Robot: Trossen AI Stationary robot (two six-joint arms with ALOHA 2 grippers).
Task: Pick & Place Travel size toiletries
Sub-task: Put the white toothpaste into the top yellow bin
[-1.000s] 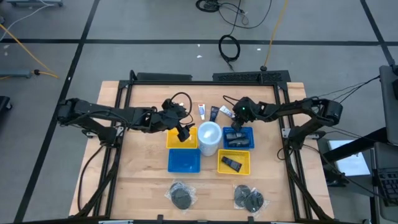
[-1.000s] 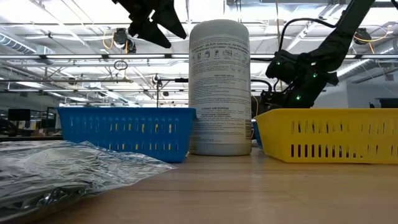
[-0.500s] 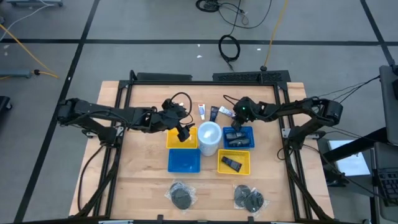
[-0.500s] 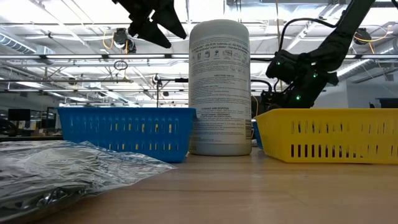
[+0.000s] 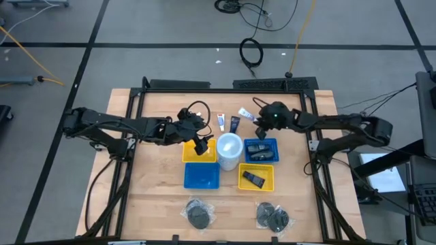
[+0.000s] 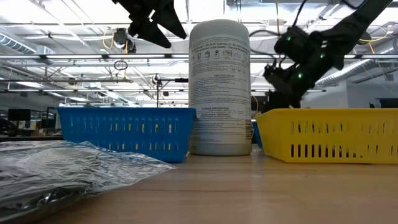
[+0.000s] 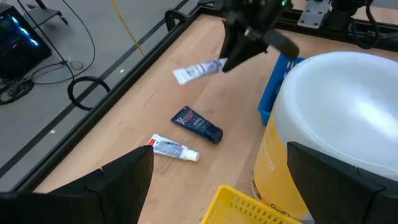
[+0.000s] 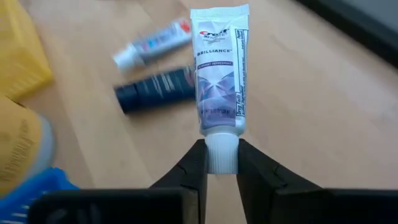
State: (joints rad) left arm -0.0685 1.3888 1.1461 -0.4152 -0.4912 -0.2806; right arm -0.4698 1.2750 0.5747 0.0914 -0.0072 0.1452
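Above the tabletop [image 5: 157,197], beside the blue basket [image 5: 261,151], my right hand [image 8: 221,163] pinches a white tube [image 8: 219,84] by its cap, long axis pointing straight out ahead. My left hand [image 5: 201,146] waits spread wide over the yellow basket [image 5: 189,152].

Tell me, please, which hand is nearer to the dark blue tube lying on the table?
Right. The right hand, gripping a white tube, hovers just beside the dark blue tube; the left hand sits farther off, over the yellow basket.
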